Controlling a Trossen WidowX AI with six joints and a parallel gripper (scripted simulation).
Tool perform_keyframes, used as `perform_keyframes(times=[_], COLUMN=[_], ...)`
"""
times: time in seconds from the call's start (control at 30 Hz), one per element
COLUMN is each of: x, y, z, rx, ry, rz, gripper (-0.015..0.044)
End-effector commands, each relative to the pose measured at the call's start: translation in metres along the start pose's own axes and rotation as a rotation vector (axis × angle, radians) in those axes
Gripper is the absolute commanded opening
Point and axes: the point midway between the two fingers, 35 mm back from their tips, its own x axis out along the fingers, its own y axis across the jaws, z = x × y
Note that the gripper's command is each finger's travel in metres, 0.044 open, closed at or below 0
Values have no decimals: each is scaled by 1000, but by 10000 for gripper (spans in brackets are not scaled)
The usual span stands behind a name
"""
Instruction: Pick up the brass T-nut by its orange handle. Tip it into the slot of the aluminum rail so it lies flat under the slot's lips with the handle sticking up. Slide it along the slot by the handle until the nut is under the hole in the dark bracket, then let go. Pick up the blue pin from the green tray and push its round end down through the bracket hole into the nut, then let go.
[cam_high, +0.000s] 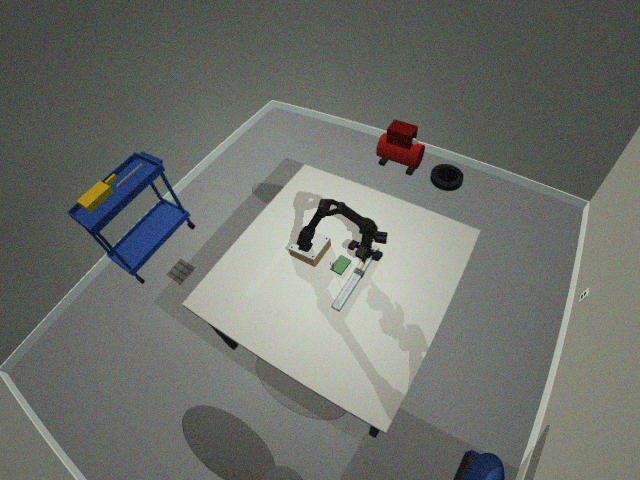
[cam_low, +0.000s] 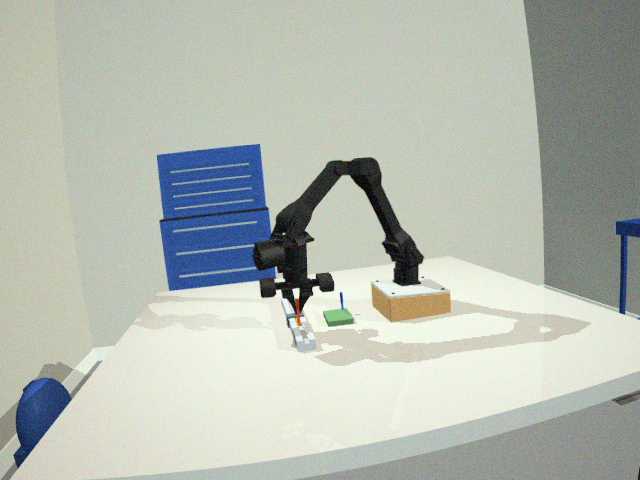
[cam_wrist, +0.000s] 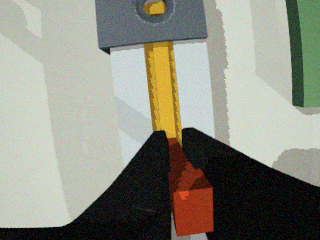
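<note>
My gripper (cam_high: 364, 259) (cam_low: 298, 311) (cam_wrist: 174, 140) is shut on the orange handle (cam_low: 297, 303) (cam_wrist: 193, 210), which sticks up from the slot. The brass T-nut (cam_wrist: 162, 90) lies lengthwise in the slot of the aluminum rail (cam_high: 347, 291) (cam_low: 306, 343) (cam_wrist: 195, 90). Its far end runs under the dark bracket (cam_high: 358, 269) (cam_wrist: 150, 31), and some brass shows through the bracket hole in the wrist view. Whether the nut's own hole lines up is hidden. The blue pin (cam_high: 332, 265) (cam_low: 341, 300) stands upright at the green tray (cam_high: 341, 264) (cam_low: 338, 317) (cam_wrist: 310, 55).
The tray sits beside the rail, between it and the arm's wooden base block (cam_high: 320, 254) (cam_low: 418, 305). The rail runs on past the bracket. The white table (cam_high: 289, 320) (cam_low: 361, 413) bears all of this. A blue cart (cam_high: 144, 237) and a red compressor (cam_high: 400, 149) stand off the table.
</note>
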Motion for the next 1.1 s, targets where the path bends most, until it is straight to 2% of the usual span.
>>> perform_keyframes(times=[0.0, 0.77, 1.07], x=[1, 2, 2], y=[0, 0, 0], z=[3, 5, 5], rx=[-6, 0, 0], ry=[-3, -1, -1], rz=[1, -2, -2], gripper=[-150, -150, 86])
